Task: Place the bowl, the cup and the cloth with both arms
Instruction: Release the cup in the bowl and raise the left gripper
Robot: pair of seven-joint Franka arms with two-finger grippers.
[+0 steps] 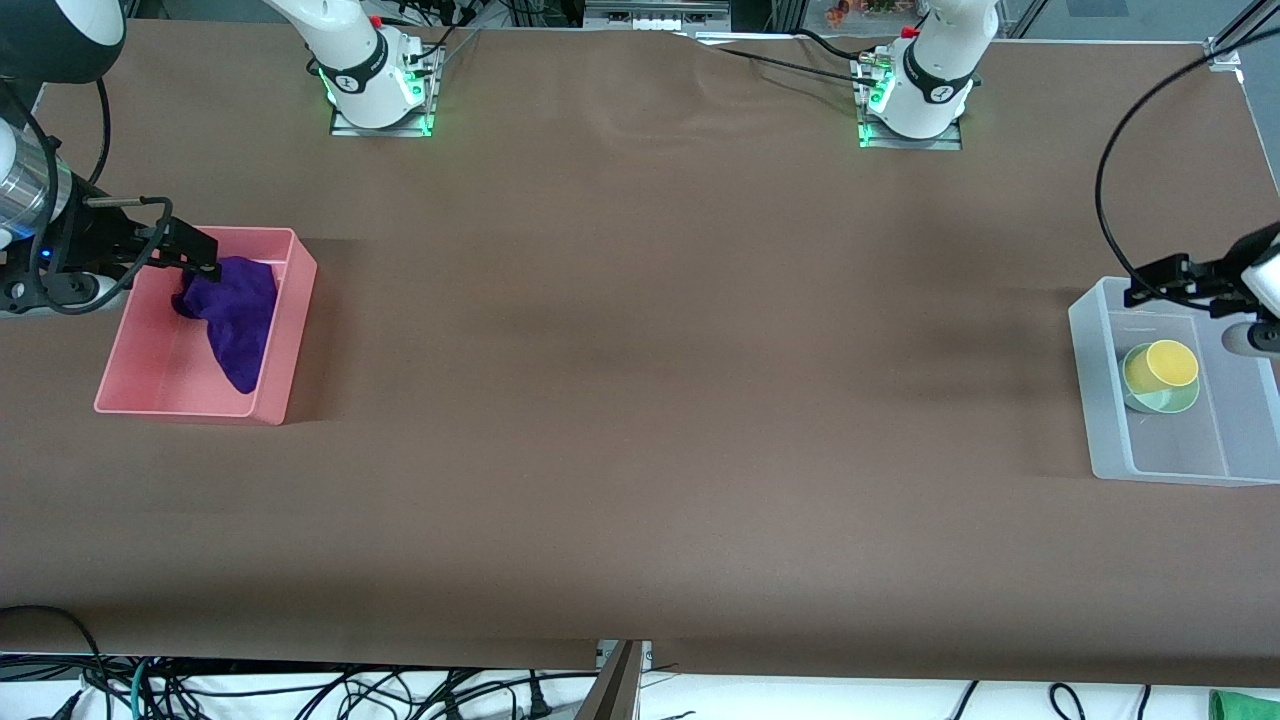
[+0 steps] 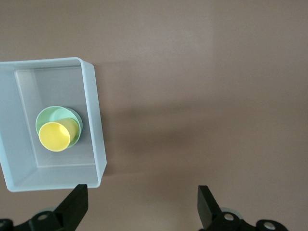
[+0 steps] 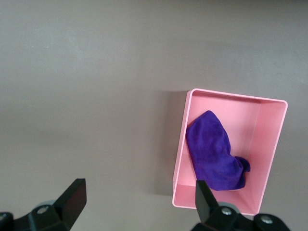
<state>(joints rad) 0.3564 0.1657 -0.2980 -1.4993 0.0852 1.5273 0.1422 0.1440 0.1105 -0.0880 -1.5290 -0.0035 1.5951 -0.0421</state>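
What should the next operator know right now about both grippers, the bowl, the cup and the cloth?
Left gripper: open, holding nothing, above the clear bin at the left arm's end of the table.
Right gripper: open, holding nothing, above the pink bin at the right arm's end.
Bowl: in the clear bin, with the cup sitting in it.
Cloth: crumpled in the pink bin.
Done: all three items appear to be binned.
Left: probably only pulling both arms away; confirm that the cup in the bowl is acceptable.
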